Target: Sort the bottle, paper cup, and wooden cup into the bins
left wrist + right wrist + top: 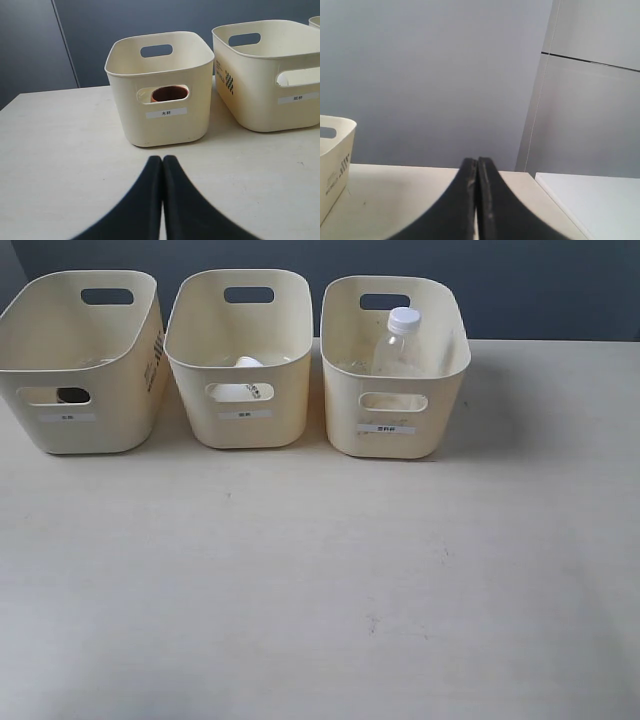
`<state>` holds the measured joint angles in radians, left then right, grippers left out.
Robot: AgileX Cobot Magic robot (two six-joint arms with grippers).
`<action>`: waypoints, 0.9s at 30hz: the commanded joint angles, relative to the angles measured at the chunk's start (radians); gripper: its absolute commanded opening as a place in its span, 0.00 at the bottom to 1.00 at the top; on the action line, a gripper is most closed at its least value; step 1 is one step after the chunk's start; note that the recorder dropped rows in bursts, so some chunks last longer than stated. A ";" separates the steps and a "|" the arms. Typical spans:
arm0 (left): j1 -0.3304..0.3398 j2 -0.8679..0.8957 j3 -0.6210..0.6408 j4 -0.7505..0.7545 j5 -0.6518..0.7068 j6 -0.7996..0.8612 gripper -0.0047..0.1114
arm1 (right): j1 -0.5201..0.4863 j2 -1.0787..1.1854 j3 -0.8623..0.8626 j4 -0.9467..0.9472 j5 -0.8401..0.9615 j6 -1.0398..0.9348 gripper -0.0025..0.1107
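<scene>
Three cream bins stand in a row at the back of the table. The clear bottle (396,343) with its white cap stands inside the right bin (393,435). The white paper cup (246,364) lies in the middle bin (243,425). The brown wooden cup (168,94) shows through the handle cut-out of the left bin (165,125), which appears in the exterior view as the left bin (100,435). My left gripper (162,159) is shut and empty, a short way in front of that bin. My right gripper (477,161) is shut and empty over bare table. Neither gripper appears in the exterior view.
The pale table (320,580) stretches in front of the bins. In the right wrist view a bin corner (335,165) sits at one side, a grey wall (430,75) rises behind, and a white surface (600,200) adjoins the table edge.
</scene>
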<state>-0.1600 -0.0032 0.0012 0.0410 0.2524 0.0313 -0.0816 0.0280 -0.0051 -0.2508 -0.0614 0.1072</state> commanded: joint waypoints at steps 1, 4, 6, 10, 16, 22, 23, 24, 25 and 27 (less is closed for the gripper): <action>-0.001 0.003 -0.001 0.002 -0.014 -0.003 0.04 | -0.007 -0.028 0.005 -0.002 0.077 -0.001 0.02; -0.001 0.003 -0.001 0.002 -0.014 -0.003 0.04 | -0.007 -0.028 0.005 0.060 0.137 0.002 0.02; -0.001 0.003 -0.001 0.002 -0.014 -0.003 0.04 | -0.007 -0.028 0.005 0.095 0.163 0.002 0.02; -0.001 0.003 -0.001 0.002 -0.014 -0.003 0.04 | -0.003 -0.028 0.005 0.131 0.184 0.000 0.02; -0.001 0.003 -0.001 0.002 -0.014 -0.003 0.04 | 0.012 -0.028 0.005 0.129 0.184 -0.002 0.02; -0.001 0.003 -0.001 0.002 -0.014 -0.003 0.04 | 0.012 -0.028 0.005 0.129 0.186 -0.002 0.02; -0.001 0.003 -0.001 0.002 -0.014 -0.003 0.04 | 0.012 -0.028 0.005 0.129 0.186 -0.002 0.02; -0.001 0.003 -0.001 0.002 -0.014 -0.003 0.04 | 0.012 -0.028 0.005 0.129 0.186 0.000 0.02; -0.001 0.003 -0.001 0.002 -0.014 -0.003 0.04 | 0.012 -0.028 0.005 0.129 0.186 0.000 0.02; -0.001 0.003 -0.001 0.002 -0.014 -0.003 0.04 | 0.012 -0.028 0.005 0.129 0.183 0.000 0.02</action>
<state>-0.1600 -0.0032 0.0012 0.0410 0.2524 0.0313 -0.0733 0.0039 -0.0013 -0.1214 0.1235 0.1090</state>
